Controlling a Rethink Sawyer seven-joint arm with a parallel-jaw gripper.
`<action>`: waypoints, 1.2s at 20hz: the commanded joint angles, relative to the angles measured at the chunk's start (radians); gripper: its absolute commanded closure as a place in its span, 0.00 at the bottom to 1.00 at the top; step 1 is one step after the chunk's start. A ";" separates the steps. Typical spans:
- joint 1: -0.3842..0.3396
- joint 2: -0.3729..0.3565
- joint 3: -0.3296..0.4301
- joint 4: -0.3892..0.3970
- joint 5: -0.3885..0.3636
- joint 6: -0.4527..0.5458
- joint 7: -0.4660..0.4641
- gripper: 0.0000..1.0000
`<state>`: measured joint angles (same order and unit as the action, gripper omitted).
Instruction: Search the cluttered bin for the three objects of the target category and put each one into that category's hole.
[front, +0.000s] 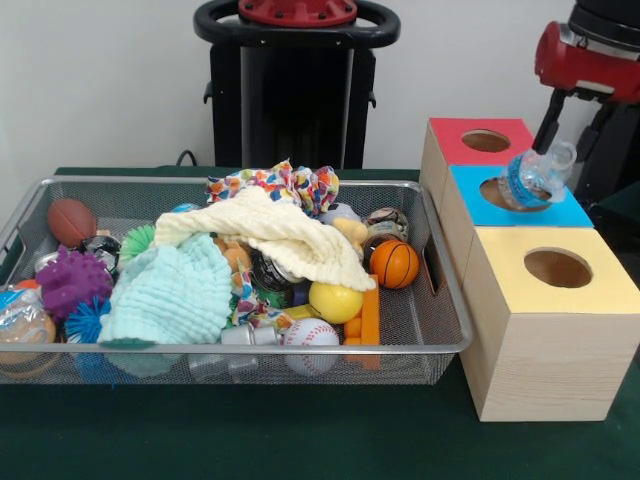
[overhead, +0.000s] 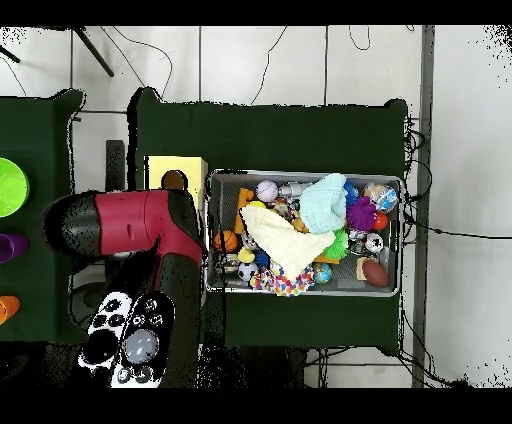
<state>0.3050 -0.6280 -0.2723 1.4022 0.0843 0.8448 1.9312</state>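
Nearest the front camera stretches the dark green table (front: 300, 440), and on it sits the wire basket (front: 440, 345), wide and shallow, filling the left and middle of the front view. To its right stands a row of three wooden boxes: the yellow-topped box (front: 600, 290) nearest, the blue-topped box (front: 575, 212) behind it, and the red-topped box (front: 455, 150) farthest, each with a round hole in its lid. Seen from above, the red arm (overhead: 150, 222) reaches over these boxes and hides all but the yellow one.

Inside the basket a pale yellow cloth (front: 290, 235) drapes across the middle of the heap, with a mint green cloth (front: 170, 295) just left of it and a patterned cloth (front: 285, 185) at the far side. Around them lie a purple spiky ball (front: 70, 280), a brown football (front: 70, 220), a small basketball (front: 395, 263), a yellow ball (front: 335, 302) and a baseball (front: 310, 335) near the front rim.

A clear water bottle (front: 535, 178) with a blue label is tilted in the hole of the blue-topped box, beside the arm. Whether the gripper is clamped on it or has let go cannot be told.
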 joint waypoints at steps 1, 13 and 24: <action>-0.027 -0.006 0.034 0.107 0.019 -0.101 0.202 1.00; -0.021 0.005 0.031 0.120 0.016 -0.133 0.204 1.00; -0.016 0.006 0.024 0.126 0.011 -0.128 0.206 1.00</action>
<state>0.3043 -0.6358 -0.2723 1.4025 0.0841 0.7510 1.9312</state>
